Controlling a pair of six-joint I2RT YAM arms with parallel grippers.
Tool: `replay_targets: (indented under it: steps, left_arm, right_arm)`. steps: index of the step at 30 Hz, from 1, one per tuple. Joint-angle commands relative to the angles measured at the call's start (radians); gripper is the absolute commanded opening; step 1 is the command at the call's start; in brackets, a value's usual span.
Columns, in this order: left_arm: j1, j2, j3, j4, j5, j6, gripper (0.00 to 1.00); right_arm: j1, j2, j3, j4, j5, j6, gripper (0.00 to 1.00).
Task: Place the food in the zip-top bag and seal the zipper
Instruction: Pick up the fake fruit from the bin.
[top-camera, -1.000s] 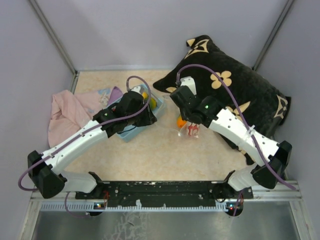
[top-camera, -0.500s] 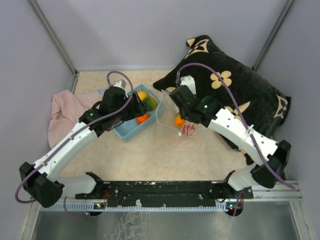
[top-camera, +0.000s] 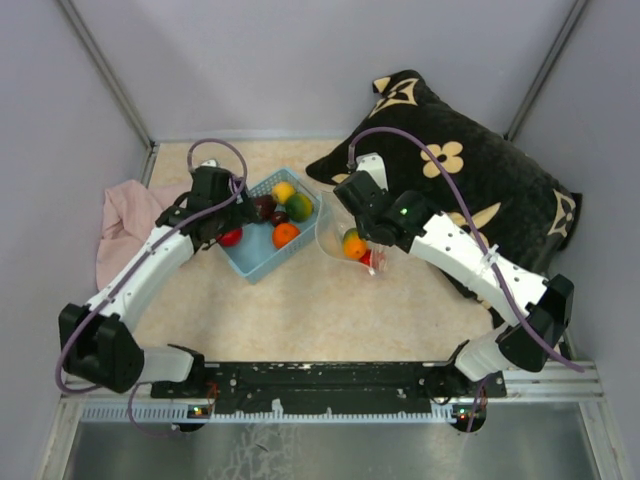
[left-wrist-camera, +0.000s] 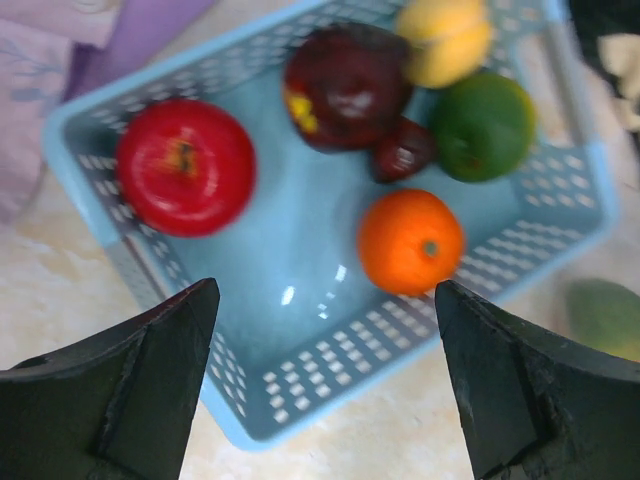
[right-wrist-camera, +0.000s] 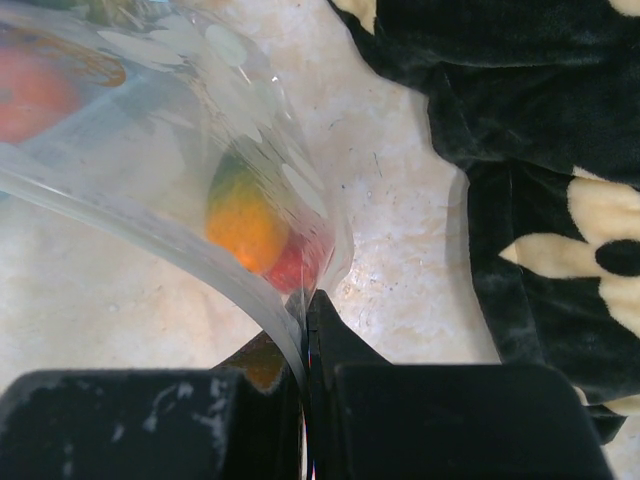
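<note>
Beige tabletop (top-camera: 300, 310) is carrying a light-blue perforated plastic basket (left-wrist-camera: 250, 425) holding red, dark purple, yellow, green and orange toy fruits (left-wrist-camera: 410, 240). Right of the basket, a clear dotted zip-top bag (right-wrist-camera: 150, 110) is cradling an orange-green fruit (right-wrist-camera: 245, 220) and a red piece (right-wrist-camera: 297, 265). We are hovering our left gripper (left-wrist-camera: 325, 300), jaws spread wide, over the basket; our right gripper (right-wrist-camera: 305, 305) is pinching the bag's edge.

A: How does the left arm (top-camera: 150, 265) sit?
B: It stretches away from its base and bends inward at the wrist. The left gripper (left-wrist-camera: 325, 300) points down, its two dark fingers (left-wrist-camera: 150, 380) spread wide with nothing between them
A: And the right arm (top-camera: 450, 245)?
B: It reaches in toward the middle. The right gripper (right-wrist-camera: 308, 305) has its jaws pressed together, pinching the rim of the zip-top bag (right-wrist-camera: 200, 150)
</note>
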Motion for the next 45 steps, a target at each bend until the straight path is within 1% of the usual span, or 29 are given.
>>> replay_targets:
  steps: [1,6,12,15,20,28,37,40,45]
  left_arm:
    - [0.046,0.112,0.043,-0.011,-0.138,0.054,0.95]
    - [0.061,0.221,0.107,-0.025,-0.222,0.114,0.97]
    - [0.087,0.308,0.16,-0.029,-0.227,0.199,0.97]
    - [0.111,0.343,0.167,-0.024,-0.171,0.227,0.97]
    - [0.124,0.408,0.199,-0.046,-0.086,0.218,0.96]
    - [0.133,0.488,0.211,-0.098,-0.028,0.211,0.96]
    - [0.133,0.523,0.205,-0.107,0.007,0.2,0.97]
    - [0.133,0.526,0.202,-0.101,0.023,0.201,0.93]
    - [0.133,0.497,0.197,-0.107,0.057,0.187,0.78]
  right_arm:
    - [-0.007,-0.002,0.01,0.043,0.01,-0.003,0.0]
    - [-0.006,-0.002,0.008,0.041,0.006,-0.004,0.0]
    - [-0.005,-0.003,0.009,0.04,0.005,0.0,0.0]
    - [-0.005,-0.003,0.008,0.04,0.003,0.0,0.0]
    - [-0.005,0.0,0.005,0.043,-0.003,-0.001,0.0]
    - [-0.005,-0.012,-0.011,0.05,-0.008,0.005,0.0]
    - [-0.006,-0.008,-0.018,0.064,-0.023,0.006,0.0]
    - [-0.005,-0.005,-0.016,0.066,-0.024,0.006,0.0]
    - [-0.005,-0.001,-0.01,0.067,-0.025,0.002,0.0]
